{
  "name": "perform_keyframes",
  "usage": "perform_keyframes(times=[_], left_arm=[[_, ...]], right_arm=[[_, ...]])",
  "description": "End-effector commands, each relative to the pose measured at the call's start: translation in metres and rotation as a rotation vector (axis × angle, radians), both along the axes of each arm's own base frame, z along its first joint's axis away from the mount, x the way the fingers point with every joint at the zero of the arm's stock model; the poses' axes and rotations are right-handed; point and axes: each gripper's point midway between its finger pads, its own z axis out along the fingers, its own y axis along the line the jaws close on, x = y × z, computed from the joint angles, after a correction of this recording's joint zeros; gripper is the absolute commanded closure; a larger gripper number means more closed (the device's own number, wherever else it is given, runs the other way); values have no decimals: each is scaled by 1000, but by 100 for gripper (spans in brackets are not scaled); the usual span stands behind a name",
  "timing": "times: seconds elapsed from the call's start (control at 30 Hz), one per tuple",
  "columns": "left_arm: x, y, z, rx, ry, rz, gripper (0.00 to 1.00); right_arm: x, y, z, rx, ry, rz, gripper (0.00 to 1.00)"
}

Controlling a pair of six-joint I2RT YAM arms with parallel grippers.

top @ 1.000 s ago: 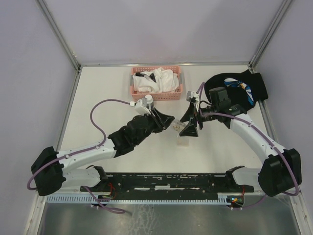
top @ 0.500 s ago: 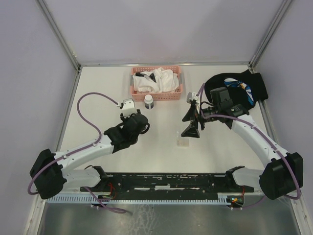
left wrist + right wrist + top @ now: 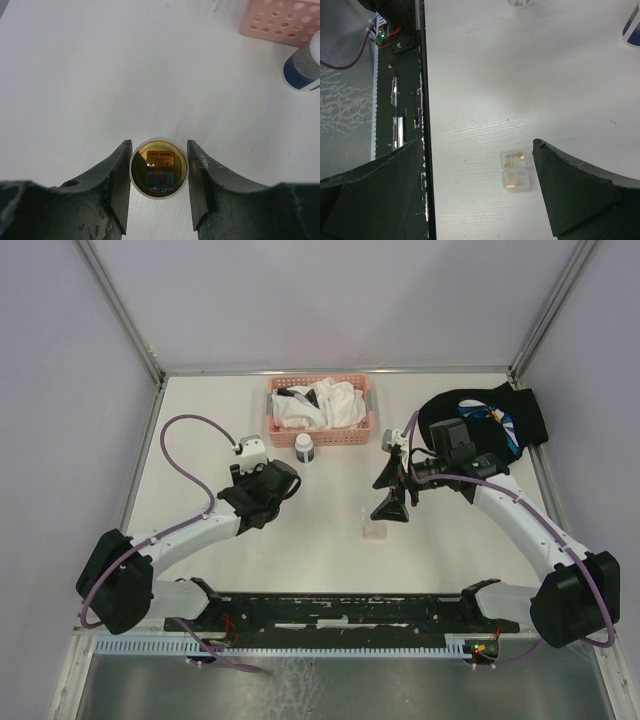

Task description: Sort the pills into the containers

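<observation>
- Left gripper: jaws pinch round gold-faced jar, fingers against both its sides, low over table, near white pill bottle.
- Right gripper: jaws spread wide, nothing held, above clear pill box. Amber pills in both compartments.
- Likely step: park jar.
- Lower flat onto bare table, clear of bottle and pink basket. Release only on contact.

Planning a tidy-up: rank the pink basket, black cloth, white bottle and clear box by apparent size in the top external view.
Largest: black cloth and pink basket, near alike; the cloth is partly hidden, so no ranking between them.
Smallest: white bottle and clear box, both small, too close to rank.
</observation>
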Motion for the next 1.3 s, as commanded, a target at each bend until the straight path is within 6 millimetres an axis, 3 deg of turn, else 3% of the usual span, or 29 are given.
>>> perform_keyframes(times=[0.0, 0.13, 0.3, 0.7, 0.9, 1.1, 1.27], left_arm=[[11, 8, 13, 48, -36, 51, 81], [13, 9, 3, 53, -10, 59, 80], [12, 10, -4, 47, 10, 70, 69], [1, 14, 0, -22, -6, 88, 43], [-4, 14, 3, -58, -13, 75, 36], [-9, 6, 13, -122, -11, 26, 34], [-15, -13, 36, -228, -26, -111, 34]], right_arm=[[7, 2, 19, 23, -72, 8, 1], [7, 3, 18, 23, -73, 8, 1], [7, 3, 17, 21, -69, 9, 1], [7, 2, 17, 20, -67, 8, 1], [7, 2, 17, 19, -66, 8, 1], [8, 2, 16, 18, -65, 5, 1], [10, 1, 15, 14, -68, -1, 1]])
